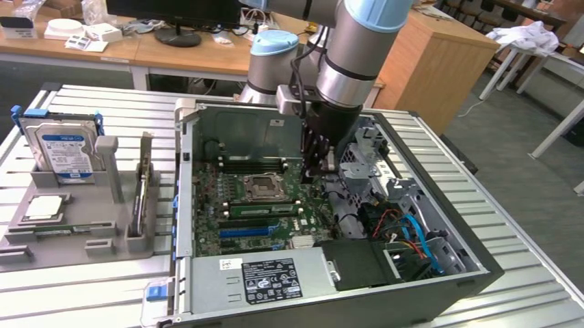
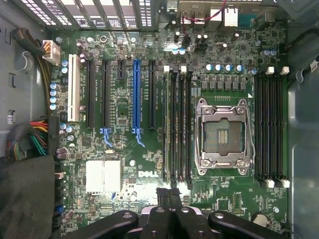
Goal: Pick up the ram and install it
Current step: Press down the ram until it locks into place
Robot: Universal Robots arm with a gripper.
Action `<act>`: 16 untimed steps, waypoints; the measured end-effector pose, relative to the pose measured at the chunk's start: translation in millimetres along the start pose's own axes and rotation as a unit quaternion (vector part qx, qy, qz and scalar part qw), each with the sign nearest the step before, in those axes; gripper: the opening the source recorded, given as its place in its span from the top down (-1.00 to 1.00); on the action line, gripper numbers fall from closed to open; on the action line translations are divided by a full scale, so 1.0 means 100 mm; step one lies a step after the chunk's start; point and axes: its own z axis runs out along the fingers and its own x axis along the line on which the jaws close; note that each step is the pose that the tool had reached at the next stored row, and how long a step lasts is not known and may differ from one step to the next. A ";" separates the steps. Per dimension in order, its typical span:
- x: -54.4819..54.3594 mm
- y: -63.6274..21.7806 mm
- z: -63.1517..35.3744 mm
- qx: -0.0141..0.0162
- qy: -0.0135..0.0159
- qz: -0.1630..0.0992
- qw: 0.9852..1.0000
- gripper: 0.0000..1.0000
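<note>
Reaching down into an open computer case (image 1: 474, 270) on a slatted metal table (image 1: 109, 287), the robot arm (image 1: 351, 61) holds its gripper (image 1: 313, 176) just above the green motherboard (image 1: 208, 205). In the wrist view the black fingers (image 2: 162, 196) are clenched together with nothing between them. They hang over one end of a bank of black memory slots (image 2: 178, 124), which runs beside the square metal processor socket (image 2: 222, 134).

In the exterior view the ram (image 1: 260, 208) shows as a long green stick with dark chips. It stands in that slot bank just beside the socket, on the side nearer the blue expansion slots (image 1: 246, 232). Whether its end latches are closed cannot be told. The gripper is near the ram and grasps nothing.

Outside the case, toward the exterior view's left, a gray holder (image 1: 82, 249) rests on the table. It carries a silver hard drive (image 1: 62, 147) with a blue label, standing upright, and a small square processor chip (image 1: 44, 208) lying flat. A thin strip (image 1: 141, 191) stands on edge at the holder's side nearest the case; what it is cannot be told.
</note>
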 end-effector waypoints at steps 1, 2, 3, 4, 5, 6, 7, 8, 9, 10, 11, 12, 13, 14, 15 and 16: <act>0.00 0.000 0.005 0.000 0.000 0.000 1.000 0.79; 0.00 0.000 0.011 0.000 0.000 0.000 1.000 0.79; 0.00 0.000 0.017 0.000 0.000 0.000 1.000 0.79; 0.00 -0.001 0.023 0.000 0.000 0.000 1.000 0.79; 0.00 -0.001 0.030 0.000 0.000 0.000 1.000 0.79; 0.00 -0.001 0.036 0.000 0.000 0.000 1.000 0.79; 0.00 -0.001 0.042 0.000 0.000 0.000 1.000 0.79; 0.00 -0.002 0.048 0.000 0.000 0.000 1.000 0.79; 0.00 -0.002 0.054 0.000 0.000 0.000 1.000 0.79; 0.00 -0.002 0.060 0.000 0.000 0.000 1.000 0.79; 0.00 -0.002 0.066 0.000 0.000 0.000 1.000 0.79; 0.00 -0.002 0.072 0.000 0.000 0.000 1.000 0.79; 0.00 -0.002 0.077 0.000 0.000 0.000 1.000 0.79; 0.00 -0.003 0.083 0.000 0.000 0.000 1.000 0.79; 0.00 -0.003 0.089 0.000 0.000 0.000 1.000 0.79; 0.00 -0.003 0.095 0.000 0.000 0.000 1.000 0.79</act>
